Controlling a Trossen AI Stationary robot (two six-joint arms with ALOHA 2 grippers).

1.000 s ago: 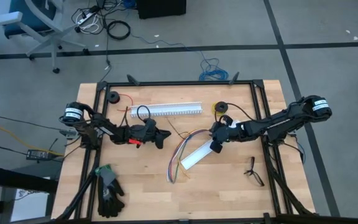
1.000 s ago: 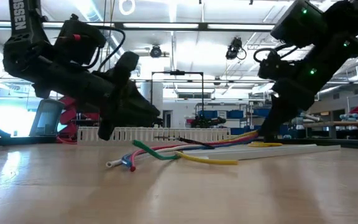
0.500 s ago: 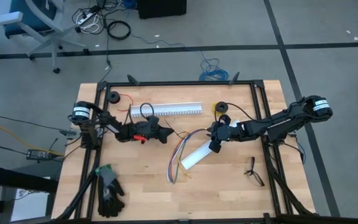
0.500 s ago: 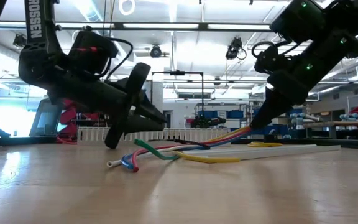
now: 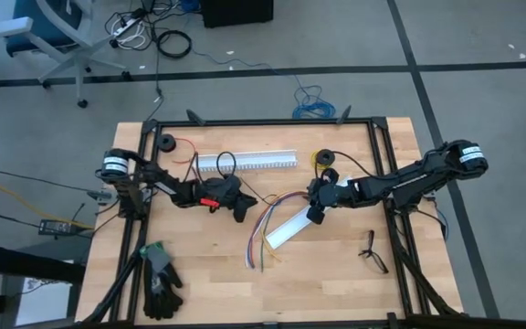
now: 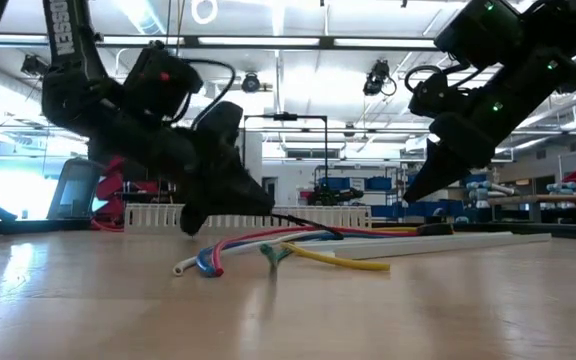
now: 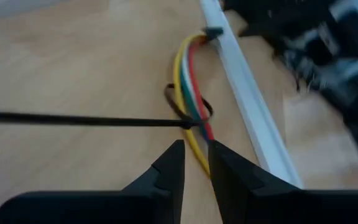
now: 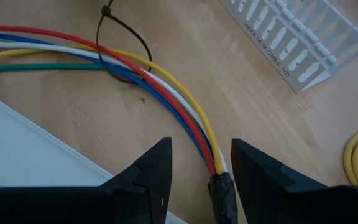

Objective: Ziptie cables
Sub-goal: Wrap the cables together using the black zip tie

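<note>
The cables lie in a curved bundle at mid-table, their far end bound in a black wrap. The black ziptie forms a loose loop around them. Its tail runs off across the wood. My left gripper hovers just left of the loop, its fingers narrowly open above the yellow cable, short of the tail. My right gripper is open, its fingers on either side of the wrapped end, with room on both sides. In the low view that end lies low under it.
A flat white channel lies beside the cables, under my right gripper. A slotted white channel and a yellow wire spool sit toward the far edge. Black gloves lie near left, a small forked black object near right.
My left gripper has moved toward the table's right edge, closer to the cables, and has rolled. The cables' wrapped end, raised at my right gripper's fingertips half a second ago, now lies low. The green cable's free end has shifted.
</note>
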